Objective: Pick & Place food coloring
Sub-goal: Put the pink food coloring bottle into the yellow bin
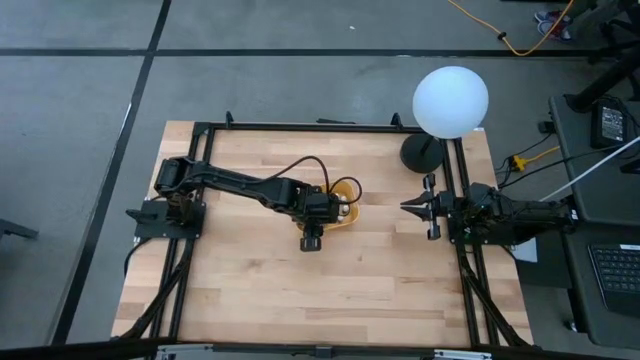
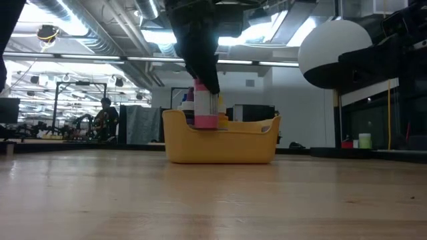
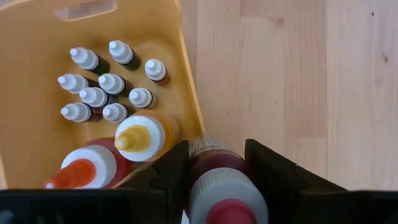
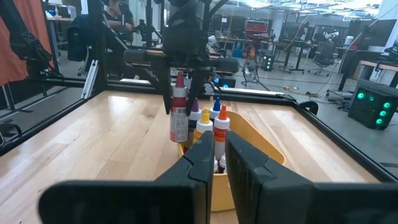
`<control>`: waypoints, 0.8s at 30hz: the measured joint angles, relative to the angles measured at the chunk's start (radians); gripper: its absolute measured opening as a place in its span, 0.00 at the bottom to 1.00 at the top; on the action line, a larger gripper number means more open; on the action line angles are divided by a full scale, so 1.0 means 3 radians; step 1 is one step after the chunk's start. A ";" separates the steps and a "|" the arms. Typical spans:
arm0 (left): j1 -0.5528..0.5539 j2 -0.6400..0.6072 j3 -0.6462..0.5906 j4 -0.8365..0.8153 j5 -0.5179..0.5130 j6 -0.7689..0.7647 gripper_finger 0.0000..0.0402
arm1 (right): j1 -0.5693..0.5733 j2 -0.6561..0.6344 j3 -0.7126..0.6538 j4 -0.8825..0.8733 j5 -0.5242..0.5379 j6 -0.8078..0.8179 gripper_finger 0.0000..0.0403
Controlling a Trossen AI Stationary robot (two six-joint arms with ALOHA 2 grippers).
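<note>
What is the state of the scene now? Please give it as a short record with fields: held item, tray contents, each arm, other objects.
held item: red food coloring bottle, upright, gripped by the left gripper at the tray's edge
tray: orange-yellow tray on the wooden table
tray contents: small white-capped bottles; a yellow-tipped bottle; an orange-tipped bottle
left arm: reaches over the tray, jaws closed on the red bottle
right arm: right gripper waits at the table's right edge, jaws slightly open, holding nothing
other objects: white globe lamp at the far right corner
</note>
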 joint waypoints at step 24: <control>-0.0001 -0.0011 0.0088 -0.0197 -0.0129 0.0111 0.34 | 0.0000 -0.0001 0.0000 0.0000 0.0000 0.0000 0.11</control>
